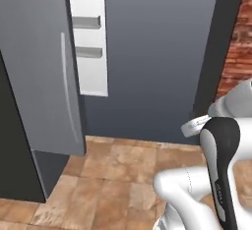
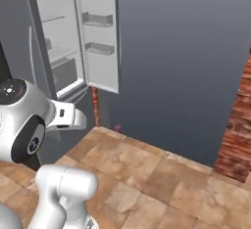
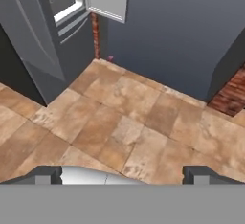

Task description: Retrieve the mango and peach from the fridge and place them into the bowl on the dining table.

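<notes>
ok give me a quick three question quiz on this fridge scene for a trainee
1. True or false: a fridge door stands open.
2. The gripper is: A) shut on a fruit B) open and empty C) shut on the handle.
3. What covers the floor?

Key: 1 true. 2 B. 3 brown stone tiles.
</notes>
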Tool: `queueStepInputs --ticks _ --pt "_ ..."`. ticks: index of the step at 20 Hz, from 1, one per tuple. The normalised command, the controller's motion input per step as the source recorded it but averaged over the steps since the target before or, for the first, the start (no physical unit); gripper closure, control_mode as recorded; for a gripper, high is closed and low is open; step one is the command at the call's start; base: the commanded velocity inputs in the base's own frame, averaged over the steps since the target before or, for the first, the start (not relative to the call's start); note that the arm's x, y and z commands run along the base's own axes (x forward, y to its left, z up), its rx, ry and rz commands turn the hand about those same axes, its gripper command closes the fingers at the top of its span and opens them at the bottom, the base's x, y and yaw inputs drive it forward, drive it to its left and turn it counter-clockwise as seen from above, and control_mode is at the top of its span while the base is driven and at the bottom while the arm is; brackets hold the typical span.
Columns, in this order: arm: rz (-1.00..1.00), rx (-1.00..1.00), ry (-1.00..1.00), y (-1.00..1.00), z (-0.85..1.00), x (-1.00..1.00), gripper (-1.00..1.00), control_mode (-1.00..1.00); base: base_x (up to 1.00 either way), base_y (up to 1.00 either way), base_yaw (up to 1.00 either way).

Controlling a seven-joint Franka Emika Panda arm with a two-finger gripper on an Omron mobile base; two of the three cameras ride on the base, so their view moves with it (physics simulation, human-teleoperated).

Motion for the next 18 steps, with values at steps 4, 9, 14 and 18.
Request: queueStepInputs --ticks 4,9,14,18 --pt "0.00 0.00 0.00 0.00 0.00 0.00 -1.00 1.00 0.96 -0.38 0.36" --pt "0.00 0.00 0.00 0.00 0.00 0.00 -1.00 1.00 0.80 -0.40 0.38" --pt "0.00 0.00 0.00 0.00 0.00 0.00 -1.00 1.00 0.57 -0.51 0.39" --pt "0.00 0.00 0.00 0.00 0.00 0.00 -1.00 1.00 0.34 -0.68 0.36"
